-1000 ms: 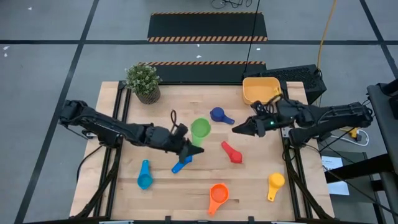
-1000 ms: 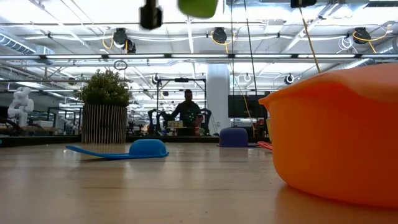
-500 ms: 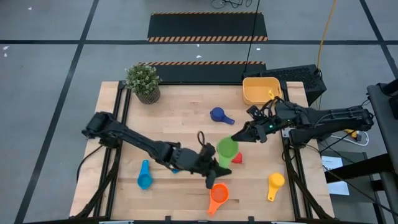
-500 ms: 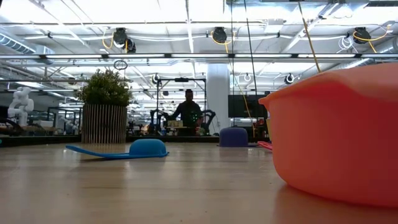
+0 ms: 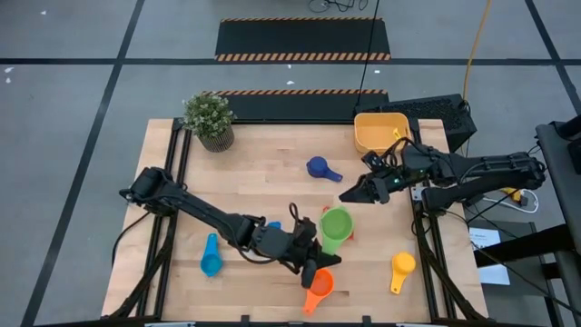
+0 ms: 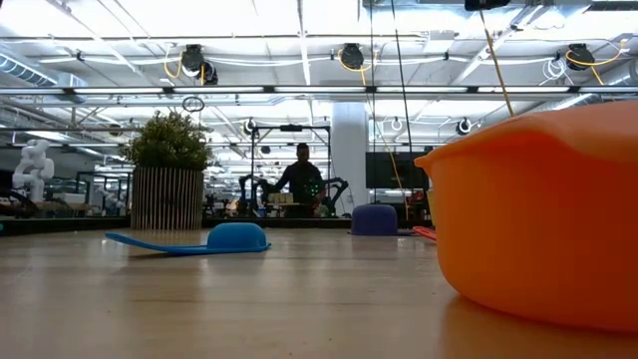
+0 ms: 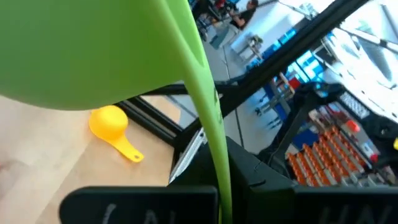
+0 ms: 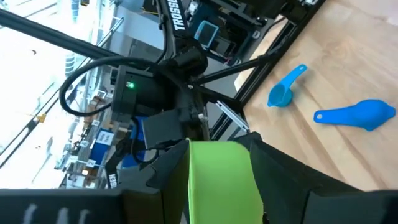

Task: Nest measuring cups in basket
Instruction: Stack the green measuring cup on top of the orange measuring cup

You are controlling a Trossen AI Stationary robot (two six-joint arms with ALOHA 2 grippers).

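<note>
My left gripper (image 5: 320, 257) reaches across the table's middle and is shut on the green measuring cup (image 5: 336, 227), which hangs over the red cup (image 5: 350, 234). My right gripper (image 5: 348, 193) stands open just beyond the green cup (image 8: 217, 180), on its far-right side, and I see no touch. The other cups lie on the wood: dark blue (image 5: 318, 168), blue (image 5: 272, 224) half under my left arm, teal (image 5: 211, 259), orange (image 5: 318, 287) and yellow (image 5: 402, 269). The yellow-orange basket (image 5: 359, 136) stands at the far right corner. My left gripper pinches the green cup's flat handle near its free end (image 7: 222, 180) between its two fingers. The fingers come nearly level from the table's left. The cup is lifted clear of the table, its bowl (image 7: 93, 50) standing out past the fingertips, mouth up.
A potted plant (image 5: 209, 120) stands at the far left corner. A dark case (image 5: 436, 116) sits behind the basket, off the table. In the low view the orange cup (image 6: 538, 219) fills the right side; a person stands far back in the room.
My left gripper has carried the green cup from the table's middle toward the right and near edges, most of the way in the first half second. The cup stays lifted and now hangs over the red cup. It has left the top of the low view.
</note>
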